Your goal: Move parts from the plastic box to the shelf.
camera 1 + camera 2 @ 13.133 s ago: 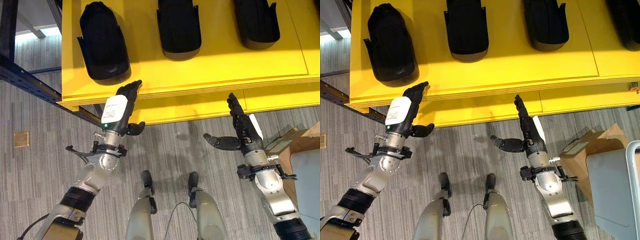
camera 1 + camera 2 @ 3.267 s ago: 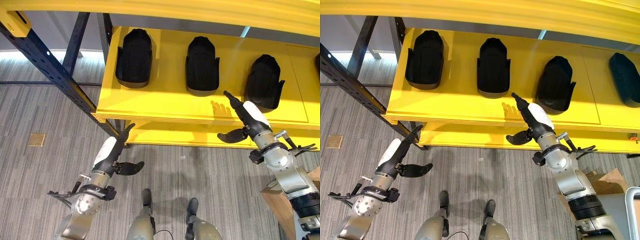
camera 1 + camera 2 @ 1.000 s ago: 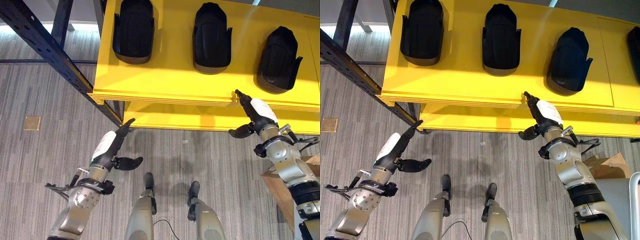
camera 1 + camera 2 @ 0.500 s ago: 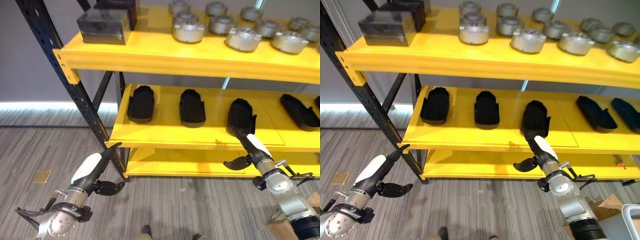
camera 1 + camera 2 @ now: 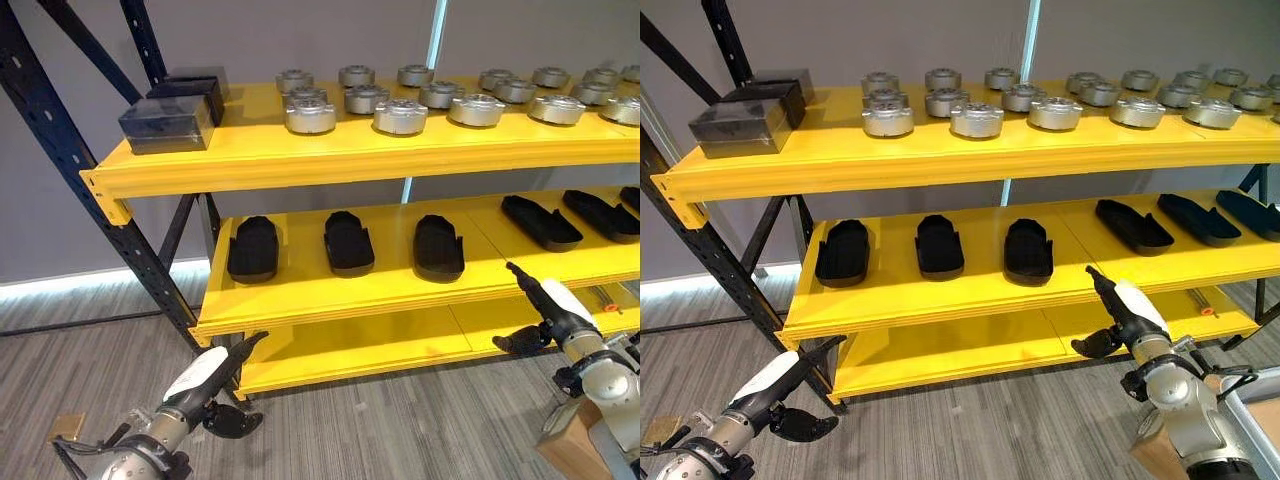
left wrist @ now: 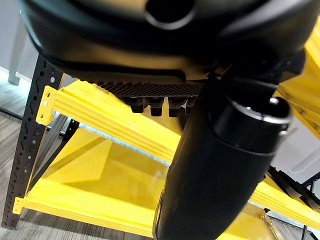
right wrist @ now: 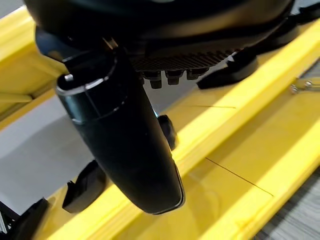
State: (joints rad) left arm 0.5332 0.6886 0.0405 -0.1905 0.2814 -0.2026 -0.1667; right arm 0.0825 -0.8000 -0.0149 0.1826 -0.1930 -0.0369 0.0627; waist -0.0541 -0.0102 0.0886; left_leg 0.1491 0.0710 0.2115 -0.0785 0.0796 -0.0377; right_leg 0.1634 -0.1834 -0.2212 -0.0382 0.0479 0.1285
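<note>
Facing yellow shelf (image 5: pixel 330 165) on dark frame, grey striped floor (image 5: pixel 400 430) below.

Left hand (image 5: pixel 205 385): low at the near left, raised on a silver-grey forearm that enters from the lower left corner. Fingers straight and together, pointing up and to the right; thumb spread apart below them. White cover on the back of the hand. Nothing held.

Right hand (image 5: pixel 1123 310): at the near right, carried higher than the left on a forearm rising from the lower right. Fingers straight, pointing up and to the left; thumb spread out to the left. White cover on the back. Nothing held.
</note>
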